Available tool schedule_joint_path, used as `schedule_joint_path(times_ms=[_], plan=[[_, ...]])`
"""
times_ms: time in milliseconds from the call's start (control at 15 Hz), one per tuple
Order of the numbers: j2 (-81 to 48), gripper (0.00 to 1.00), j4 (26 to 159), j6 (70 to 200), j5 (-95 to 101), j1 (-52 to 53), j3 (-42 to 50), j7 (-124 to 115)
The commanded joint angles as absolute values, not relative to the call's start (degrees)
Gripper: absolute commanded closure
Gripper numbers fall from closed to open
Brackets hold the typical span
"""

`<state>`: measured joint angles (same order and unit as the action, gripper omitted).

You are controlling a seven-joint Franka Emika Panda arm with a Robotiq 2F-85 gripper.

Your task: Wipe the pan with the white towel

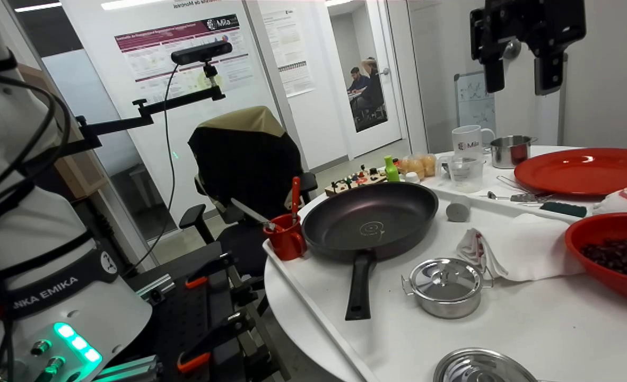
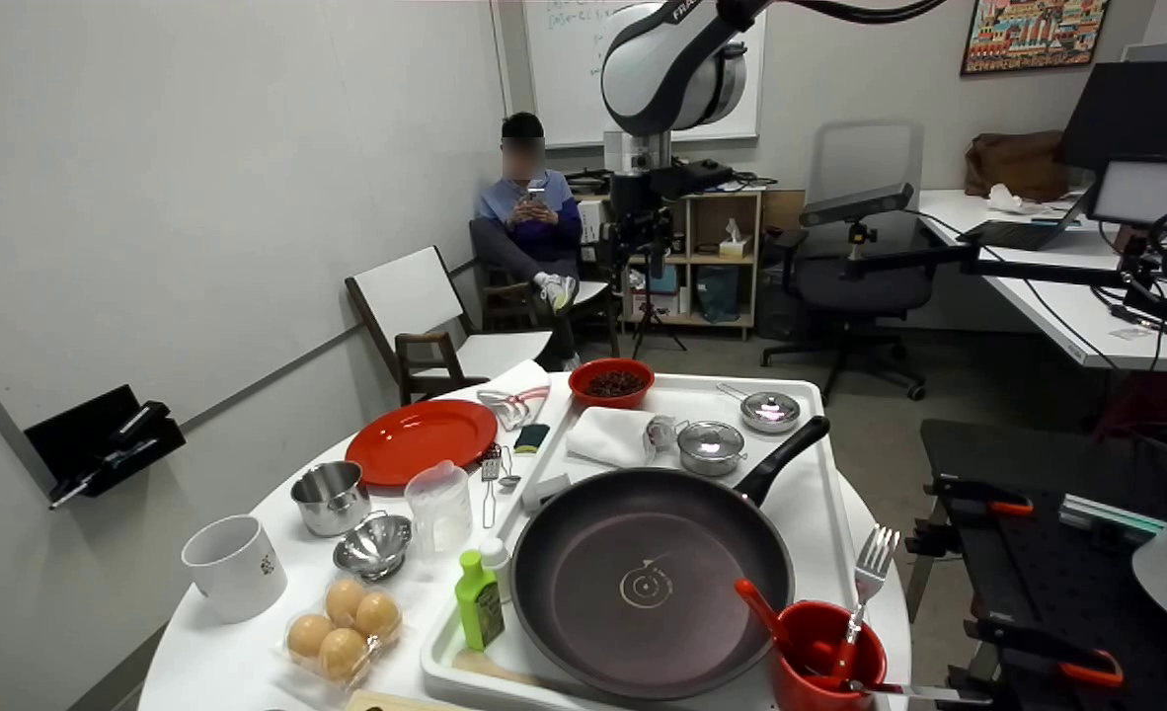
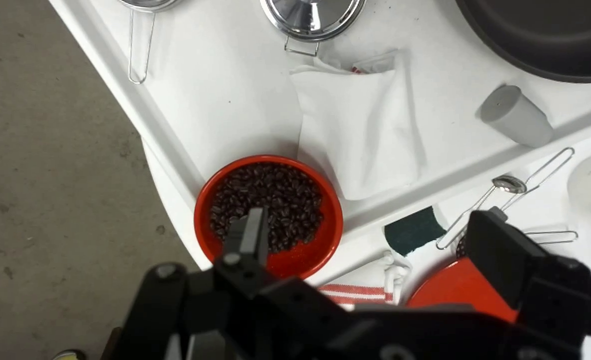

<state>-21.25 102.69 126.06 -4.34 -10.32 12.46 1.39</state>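
Note:
A dark frying pan [image 1: 369, 220] sits on the white tray with its black handle pointing off to one side; it also shows in an exterior view [image 2: 648, 563] and partly in the wrist view [image 3: 560, 42]. A folded white towel [image 1: 528, 246] lies flat on the tray between a small lidded pot and a red bowl; it also shows in an exterior view [image 2: 611, 436] and in the wrist view [image 3: 360, 130]. My gripper [image 1: 523, 85] is open and empty, high above the table. In the wrist view its fingers [image 3: 370, 232] are wide apart, over the bowl and plate side.
A red bowl [image 3: 333, 235] of dark beans touches the towel's side. A lidded steel pot [image 1: 446, 292] stands near the towel. A grey cylinder [image 3: 520, 117] lies by the pan. A red mug [image 2: 830, 681] with cutlery, a red plate [image 2: 424, 439] and a striped cloth [image 3: 358, 290] are nearby.

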Motion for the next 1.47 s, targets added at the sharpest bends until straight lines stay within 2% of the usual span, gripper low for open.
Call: schedule_joint_path(times_ms=[0, 400, 800, 1400], plan=[[-21.21, 0.0, 102.53, 125.91, -3.83, -11.36, 11.35, 1.09], [-22.51, 0.0, 105.75, 131.53, -5.2, -12.33, 9.04, 6.79], [-27.48, 0.0, 108.96, 142.77, -4.42, -12.56, 7.01, 9.87], [-37.58, 0.0, 106.96, 152.11, -3.37, -11.95, 7.4, 5.96]])
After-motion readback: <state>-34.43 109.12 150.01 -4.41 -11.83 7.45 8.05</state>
